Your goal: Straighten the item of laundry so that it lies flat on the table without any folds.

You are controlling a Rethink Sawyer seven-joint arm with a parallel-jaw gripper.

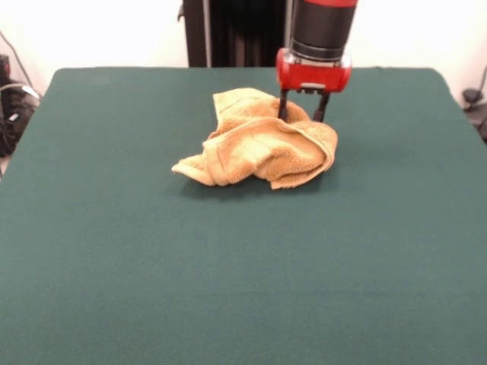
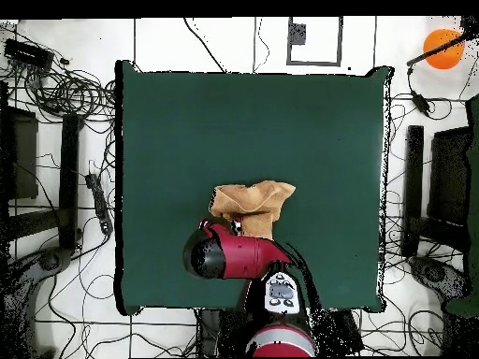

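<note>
The golden-orange towel (image 1: pixel 259 144) lies crumpled in a heap with several folds on the dark green table (image 1: pixel 228 289), a little toward the robot's side of the middle. My gripper (image 1: pixel 302 112) stands upright at the towel's far right edge. Its two black fingers (image 1: pixel 283 105) are spread apart, and their tips are hidden behind the bunched cloth. A hump of towel shows between them; I cannot tell whether they touch it. In the overhead view the towel (image 2: pixel 251 200) lies just above the red arm (image 2: pixel 234 257), which covers the gripper and the towel's near edge.
The table (image 2: pixel 234 112) is far bigger than the towel, with green top on all sides of it. Cables and stands (image 2: pixel 65 93) lie on the floor around the table. The black pedestal (image 1: pixel 228 30) stands behind the far edge.
</note>
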